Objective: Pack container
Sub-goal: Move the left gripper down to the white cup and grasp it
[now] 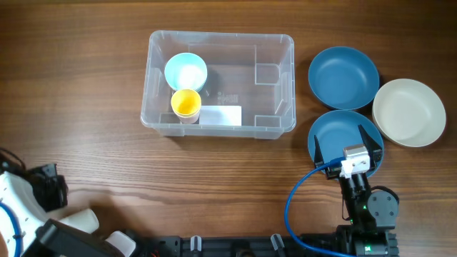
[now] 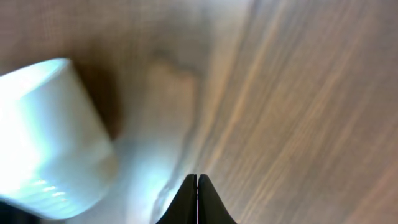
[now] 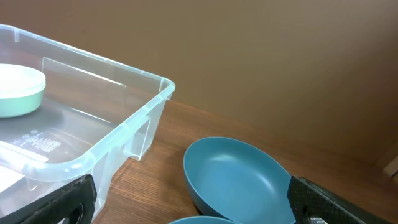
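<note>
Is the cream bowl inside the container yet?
No, the cream bowl sits on the table outside the container, next to the far blue bowl.

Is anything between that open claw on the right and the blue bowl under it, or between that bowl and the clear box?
Nothing visible. The right gripper is open over the nearer round blue bowl, and only wooden table separates that bowl from the clear plastic rectangular container.

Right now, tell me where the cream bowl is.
Overhead view: the cream bowl sits far right on the table, just right of the upper blue bowl and the lower blue bowl, beyond the container.
</note>
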Controlling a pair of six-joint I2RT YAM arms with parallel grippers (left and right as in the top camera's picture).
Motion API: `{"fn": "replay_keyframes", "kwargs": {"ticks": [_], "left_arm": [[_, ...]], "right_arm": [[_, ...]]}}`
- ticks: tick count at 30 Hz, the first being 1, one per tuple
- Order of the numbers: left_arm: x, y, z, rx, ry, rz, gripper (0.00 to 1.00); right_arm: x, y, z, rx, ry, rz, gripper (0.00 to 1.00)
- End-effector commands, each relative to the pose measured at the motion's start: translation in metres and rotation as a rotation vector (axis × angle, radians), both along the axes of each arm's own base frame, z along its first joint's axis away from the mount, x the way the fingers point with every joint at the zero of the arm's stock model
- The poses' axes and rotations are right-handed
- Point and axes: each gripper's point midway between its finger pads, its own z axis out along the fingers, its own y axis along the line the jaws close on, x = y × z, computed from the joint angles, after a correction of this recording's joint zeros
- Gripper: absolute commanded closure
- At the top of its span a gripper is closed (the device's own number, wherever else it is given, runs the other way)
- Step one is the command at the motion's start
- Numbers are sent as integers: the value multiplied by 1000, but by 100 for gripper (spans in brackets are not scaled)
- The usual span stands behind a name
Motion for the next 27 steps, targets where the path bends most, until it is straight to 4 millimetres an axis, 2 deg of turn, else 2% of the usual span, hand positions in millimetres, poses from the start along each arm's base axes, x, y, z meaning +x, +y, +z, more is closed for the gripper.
{"fn": "replay_keyframes", "kwargs": {"ticks": [1,4,9,16,22,24,25,27], "left_arm": [[-26,5,5,-5,16,85,94],[-54,3,8,-48,36,232,89],[-79,0,14,-82,38,392,88],[-85,2,19,-60,32,439,87],[-90,-3,19,-87,30,490,77],[-91,-3,19,-90,33,508,18],[-91,-3,19,-90,33,508,2],[-91,-1,19,-84,30,508,0]], "right_arm": [[0,4,0,-8,-1,22,0],[0,4,0,-8,-1,22,0],[0,4,0,-8,-1,22,0],[0,4,0,-8,-1,22,0],[0,4,0,-8,-1,22,0],[0,4,0,-8,-1,22,0],[0,4,0,-8,-1,22,0],[0,4,0,-8,-1,22,0]]}}
